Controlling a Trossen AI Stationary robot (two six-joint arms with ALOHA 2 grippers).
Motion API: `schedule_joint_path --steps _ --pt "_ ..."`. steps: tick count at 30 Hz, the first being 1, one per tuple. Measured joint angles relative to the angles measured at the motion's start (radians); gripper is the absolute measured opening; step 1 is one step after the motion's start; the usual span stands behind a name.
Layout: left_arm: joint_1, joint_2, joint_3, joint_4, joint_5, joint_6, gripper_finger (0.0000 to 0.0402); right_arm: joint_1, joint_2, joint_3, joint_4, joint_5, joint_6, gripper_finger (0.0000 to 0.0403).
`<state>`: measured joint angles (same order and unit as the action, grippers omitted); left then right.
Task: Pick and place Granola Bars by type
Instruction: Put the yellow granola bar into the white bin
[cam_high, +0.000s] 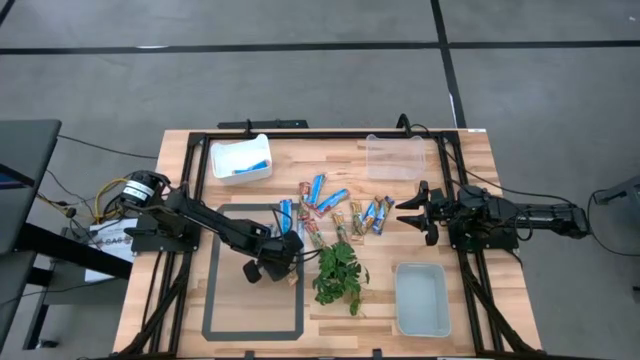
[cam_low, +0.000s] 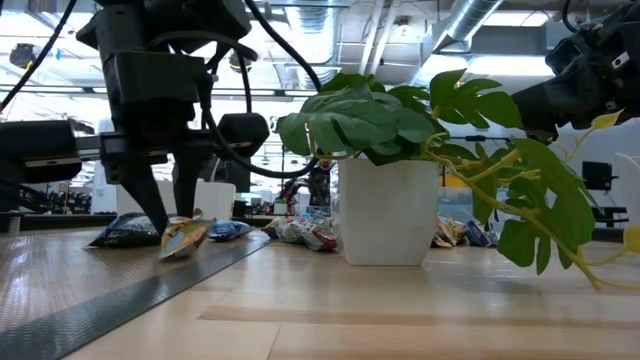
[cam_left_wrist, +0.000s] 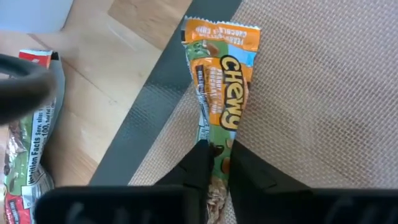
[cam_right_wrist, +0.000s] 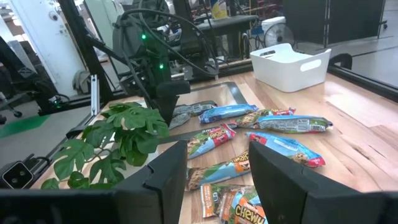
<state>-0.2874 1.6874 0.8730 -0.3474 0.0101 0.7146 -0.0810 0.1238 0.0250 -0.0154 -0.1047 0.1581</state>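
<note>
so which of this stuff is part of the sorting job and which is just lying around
Part of the job:
pile of granola bars
orange bar, pinched in the left tool
white bin, clear bin, pale tray

Lying about:
leafy plant
grey mat

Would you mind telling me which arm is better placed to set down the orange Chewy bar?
Left. The left gripper is shut on the orange Chewy bar over the grey mat; the right gripper waits open beyond the pile.
</note>
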Motion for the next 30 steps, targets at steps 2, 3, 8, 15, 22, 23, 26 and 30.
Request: schedule_joint_path --steps 2,3,8,15,22,23,26,30 --pt "0.000 -0.001 0.000 0.004 0.000 -0.011 0.0016 0.000 0.000 0.000 0.000 0.000 0.000 0.0166" --pt "0.000 -0.001 -0.001 0.005 0.000 -0.017 0.0016 0.000 0.000 0.000 0.000 0.000 0.000 0.0166" --pt "0.000 -0.001 -0.002 0.025 -0.031 -0.048 0.0039 0.000 0.000 0.000 0.000 0.000 0.000 0.0164" --pt "0.003 -0.001 0.063 0.032 -0.051 -0.153 0.0016 0.000 0.000 0.000 0.000 0.000 0.000 0.0164" --pt "0.064 -0.001 0.158 0.032 -0.162 -0.294 0.0025 0.000 0.000 0.000 0.000 0.000 0.000 0.0166" --pt "0.078 -0.001 0.171 0.028 -0.188 -0.304 0.0028 0.000 0.000 0.000 0.000 0.000 0.000 0.0166" --pt "0.122 -0.001 0.219 0.004 -0.257 -0.307 0.0030 0.000 0.000 0.000 0.000 0.000 0.000 0.0165" --pt "0.196 -0.001 0.289 -0.053 -0.322 -0.263 0.0017 0.000 0.000 0.000 0.000 0.000 0.000 0.0164"
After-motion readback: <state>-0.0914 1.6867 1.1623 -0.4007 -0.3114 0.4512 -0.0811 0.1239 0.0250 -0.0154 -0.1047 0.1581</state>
